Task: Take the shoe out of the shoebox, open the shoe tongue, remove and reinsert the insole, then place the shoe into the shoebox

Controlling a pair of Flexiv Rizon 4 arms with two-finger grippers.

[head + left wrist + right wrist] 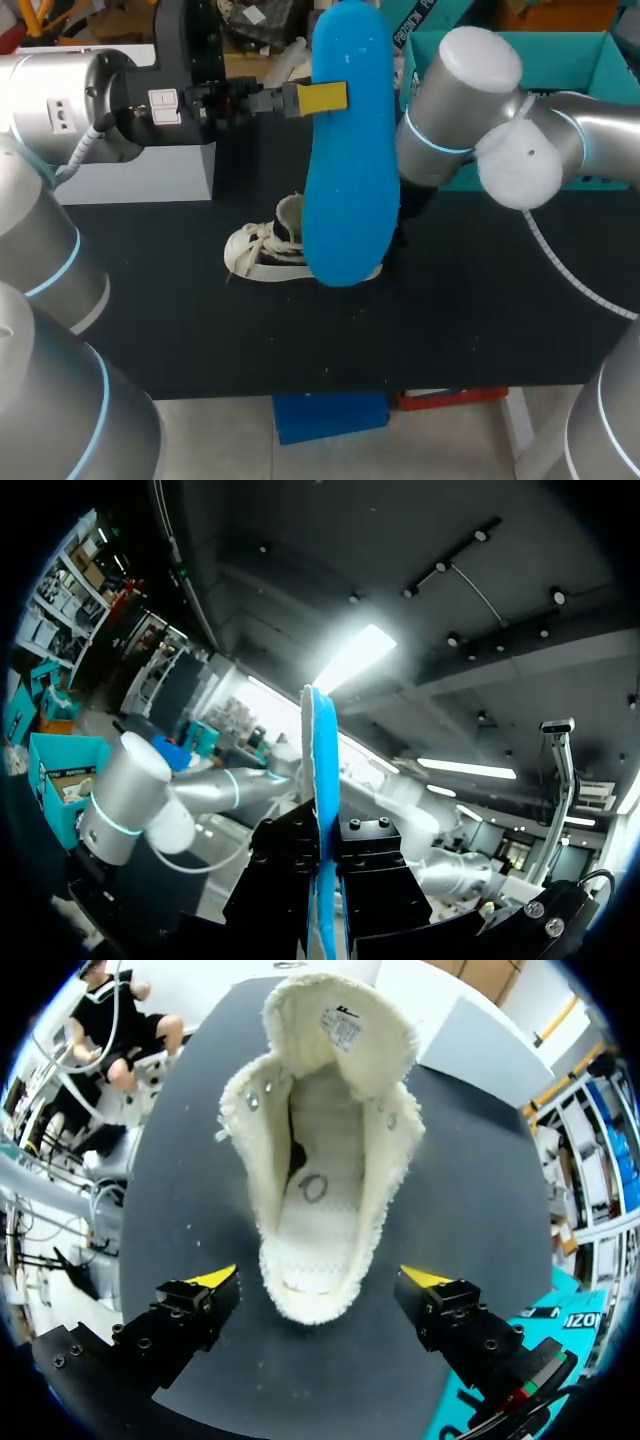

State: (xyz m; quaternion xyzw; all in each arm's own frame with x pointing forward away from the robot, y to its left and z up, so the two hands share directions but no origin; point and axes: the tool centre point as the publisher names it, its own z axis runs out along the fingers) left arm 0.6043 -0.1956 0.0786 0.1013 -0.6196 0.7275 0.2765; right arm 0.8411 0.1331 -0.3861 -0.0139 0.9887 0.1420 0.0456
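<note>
A large blue insole (345, 150) hangs upright high above the table, with my left gripper (322, 98) shut on its edge. From the left wrist, the insole (318, 770) shows edge-on, pinched between the black fingers (285, 870). The white shoe (262, 245) stands on the black table (450, 320), its heel hidden behind the insole. In the right wrist view I look down into the shoe (320, 1160), tongue pulled back and its inside bare. My right gripper (320, 1278) is open, its yellow tips on either side of the heel without touching it. The teal shoebox (560, 60) stands at the back right.
A white and grey box (150, 165) stands at the table's back left. My right arm's elbow (470, 90) is in front of the shoebox. A corner of the teal shoebox (545, 1330) lies close beside the right gripper.
</note>
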